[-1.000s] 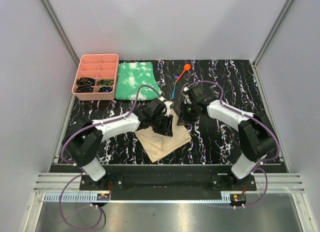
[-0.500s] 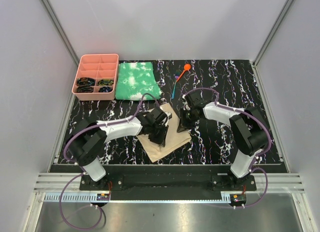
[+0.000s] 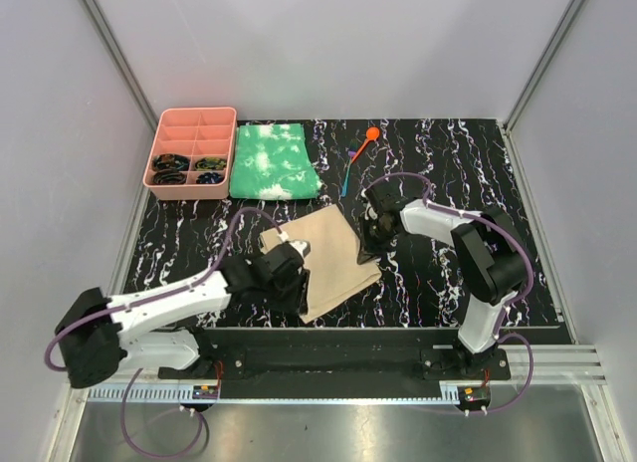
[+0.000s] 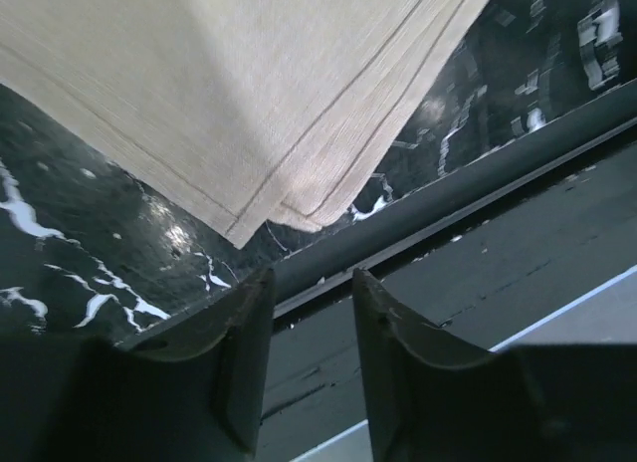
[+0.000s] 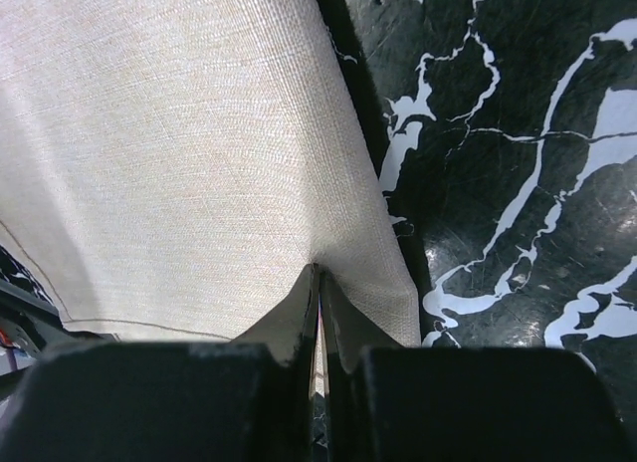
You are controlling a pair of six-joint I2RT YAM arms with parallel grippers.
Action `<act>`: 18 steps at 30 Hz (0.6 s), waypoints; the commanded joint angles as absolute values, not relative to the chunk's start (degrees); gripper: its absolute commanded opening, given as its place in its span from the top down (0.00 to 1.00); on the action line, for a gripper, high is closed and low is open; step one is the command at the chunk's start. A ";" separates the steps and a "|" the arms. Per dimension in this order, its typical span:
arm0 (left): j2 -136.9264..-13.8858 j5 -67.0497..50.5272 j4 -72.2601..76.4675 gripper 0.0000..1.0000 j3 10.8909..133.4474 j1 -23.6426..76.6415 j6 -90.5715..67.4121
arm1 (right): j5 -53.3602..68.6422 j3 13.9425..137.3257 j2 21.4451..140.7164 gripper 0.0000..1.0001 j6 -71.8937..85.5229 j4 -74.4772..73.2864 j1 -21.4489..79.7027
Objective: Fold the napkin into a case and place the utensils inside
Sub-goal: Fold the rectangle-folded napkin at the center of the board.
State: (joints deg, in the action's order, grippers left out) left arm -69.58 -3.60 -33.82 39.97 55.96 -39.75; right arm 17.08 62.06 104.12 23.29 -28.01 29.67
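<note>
Pinched the napkin [image 5: 179, 153] in the right end effector [image 5: 318, 283] — fingers almost touching, with the cloth's edge caught between them. Gripped it at the napkin's right side, down low on the bench [image 3: 438, 163]. Held the left end effector [image 4: 311, 283] just past the napkin's near corner, by the bench's front edge, with fingers partly apart and nothing between them. Saw the napkin lying flat and tan in the middle of the bench, between the two arms, with two layers showing at that near corner. Saw the orange spoon [image 3: 370, 135] and the thin blue utensil [image 3: 345, 180] close together at the back — close to the napkin's far corner, just right of the green-and-white cloth [image 3: 271, 161]. Saw a pink tray [image 3: 164, 128] in the far left corner, with small dark things in its front cells.
</note>
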 commanded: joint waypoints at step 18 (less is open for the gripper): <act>-90.36 -6.49 -15.40 0.74 46.87 45.17 -35.59 | 13.02 58.71 100.72 0.92 24.97 -26.54 33.58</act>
State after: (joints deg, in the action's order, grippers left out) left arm -91.96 -1.10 -22.98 51.92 44.69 -33.30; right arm 17.78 58.26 98.70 27.11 -26.46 34.94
